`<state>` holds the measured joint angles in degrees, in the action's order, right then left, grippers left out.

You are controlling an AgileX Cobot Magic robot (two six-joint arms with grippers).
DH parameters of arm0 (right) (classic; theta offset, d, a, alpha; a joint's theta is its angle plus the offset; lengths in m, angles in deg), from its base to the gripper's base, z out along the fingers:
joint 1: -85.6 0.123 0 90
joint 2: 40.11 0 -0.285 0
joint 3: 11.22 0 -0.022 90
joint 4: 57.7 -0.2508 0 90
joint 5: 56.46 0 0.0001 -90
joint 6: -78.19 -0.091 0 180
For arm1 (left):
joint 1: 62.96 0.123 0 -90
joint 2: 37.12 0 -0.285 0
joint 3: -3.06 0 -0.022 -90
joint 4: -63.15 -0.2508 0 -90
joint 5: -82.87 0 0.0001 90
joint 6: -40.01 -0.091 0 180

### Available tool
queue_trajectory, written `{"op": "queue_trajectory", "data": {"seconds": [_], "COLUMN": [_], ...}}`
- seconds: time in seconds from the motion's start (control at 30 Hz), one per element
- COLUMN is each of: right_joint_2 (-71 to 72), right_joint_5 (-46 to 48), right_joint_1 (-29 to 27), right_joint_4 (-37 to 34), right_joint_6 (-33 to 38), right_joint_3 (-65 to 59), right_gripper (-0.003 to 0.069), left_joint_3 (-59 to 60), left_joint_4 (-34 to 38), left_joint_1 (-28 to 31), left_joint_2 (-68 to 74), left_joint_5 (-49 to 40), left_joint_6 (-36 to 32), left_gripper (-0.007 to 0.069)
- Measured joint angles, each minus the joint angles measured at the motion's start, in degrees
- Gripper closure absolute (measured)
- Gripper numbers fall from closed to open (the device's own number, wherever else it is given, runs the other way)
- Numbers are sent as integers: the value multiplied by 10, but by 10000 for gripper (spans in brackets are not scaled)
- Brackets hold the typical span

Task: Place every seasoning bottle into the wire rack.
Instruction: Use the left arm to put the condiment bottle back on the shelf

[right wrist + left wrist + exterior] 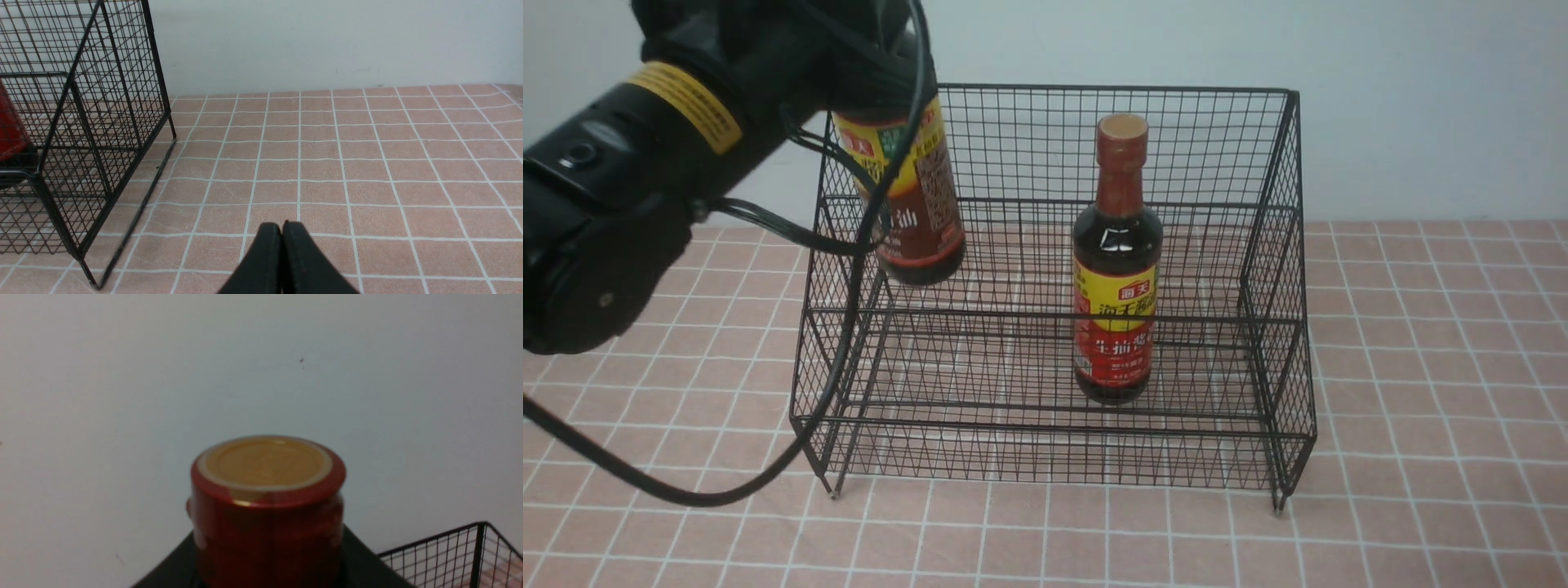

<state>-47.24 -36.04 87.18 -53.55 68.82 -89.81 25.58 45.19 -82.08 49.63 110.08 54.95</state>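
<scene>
The wire rack [1054, 327] stands in the middle of the tiled table. A red-labelled seasoning bottle [1116, 269] stands upright on its lower shelf, right of centre. My left gripper [267, 555] is shut on the other seasoning bottle [919, 204] just below its cap [267, 465], holding it slightly tilted in the air over the rack's left part. The arm hides that grip in the front view. My right gripper [282, 228] is shut on nothing, low over the table to the right of the rack [81, 122], and does not show in the front view.
The left arm's black cable [849, 327] loops down in the air in front of the rack's left front corner. A pale wall stands close behind the rack. The rack's top corner [449, 555] shows beside the held bottle. Pink tiled tabletop [347, 163] stretches to the rack's right.
</scene>
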Motion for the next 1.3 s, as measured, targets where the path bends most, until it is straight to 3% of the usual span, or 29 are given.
{"op": "queue_trajectory", "data": {"seconds": [0.53,0.9,1.0,1.13,1.3], "right_joint_2": [0,0,0,0,0], "right_joint_5": [0,0,0,0,0], "right_joint_1": [0,0,0,0,0], "right_joint_4": [0,0,0,0,0], "right_joint_6": [-2,-4,-4,-4,-4], "right_joint_3": [0,0,0,0,0], "right_gripper": [673,673,673,673,673], "left_joint_3": [-1,-1,-3,-8,-8], "left_joint_4": [-1,1,2,4,4], "left_joint_1": [1,1,1,1,1], "left_joint_2": [12,22,24,8,-33], "left_joint_5": [-221,-244,-242,-228,-233], "left_joint_6": [22,46,48,50,50], "left_gripper": [369,365,330,230,197]}}
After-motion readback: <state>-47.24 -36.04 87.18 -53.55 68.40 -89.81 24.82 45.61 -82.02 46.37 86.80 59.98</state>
